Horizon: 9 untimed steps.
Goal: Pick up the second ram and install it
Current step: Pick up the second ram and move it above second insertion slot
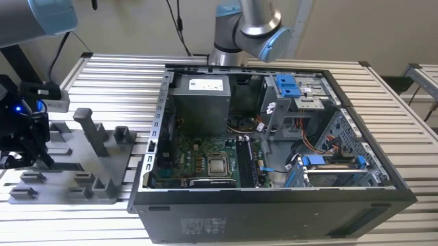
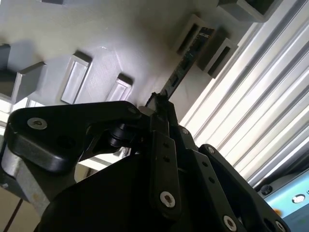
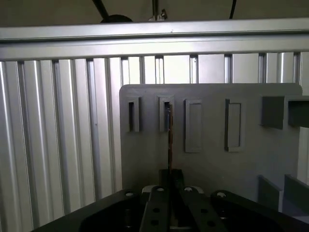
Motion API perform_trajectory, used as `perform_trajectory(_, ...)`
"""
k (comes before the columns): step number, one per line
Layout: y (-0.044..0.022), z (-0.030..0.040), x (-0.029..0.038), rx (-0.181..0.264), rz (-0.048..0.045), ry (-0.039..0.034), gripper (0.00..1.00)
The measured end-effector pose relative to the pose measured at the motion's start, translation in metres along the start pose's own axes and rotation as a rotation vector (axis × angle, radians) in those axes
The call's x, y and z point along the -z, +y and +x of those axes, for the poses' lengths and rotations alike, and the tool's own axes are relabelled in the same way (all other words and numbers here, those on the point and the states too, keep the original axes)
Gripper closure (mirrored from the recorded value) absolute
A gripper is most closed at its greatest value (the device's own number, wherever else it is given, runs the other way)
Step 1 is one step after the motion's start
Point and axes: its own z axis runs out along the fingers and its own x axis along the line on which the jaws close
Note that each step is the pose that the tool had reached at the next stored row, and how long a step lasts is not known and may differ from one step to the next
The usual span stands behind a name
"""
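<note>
As we see in the first wrist view, end effector (image 3: 171,178) clamped on memory stick (image 3: 169,140), far end clear above tray (image 3: 207,164).

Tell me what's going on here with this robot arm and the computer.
The arm's gripper is down at the grey tray, closed on the second ram, a thin stick seen edge-on with its far end just above the tray's slots. The open computer case sits beside the tray, on the exterior view's right. The stick is not yet installed.
</note>
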Motion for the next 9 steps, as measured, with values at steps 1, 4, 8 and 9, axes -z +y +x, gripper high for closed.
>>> perform_trajectory(1, 0.0, 0.0, 0.0009, 0.0, 0.0001, 0.0, 0.86)
perform_trajectory(4, -0.0001, 0.0, 0.0037, 0.0, 0.0, 0.0, 0.86)
perform_trajectory(8, -0.0002, 0.0, 0.0088, 0.0, 0.0, 0.0, 0.86)
perform_trajectory(9, -0.0003, -0.0001, 0.0103, 0.0, 0.0, 0.0, 0.86)
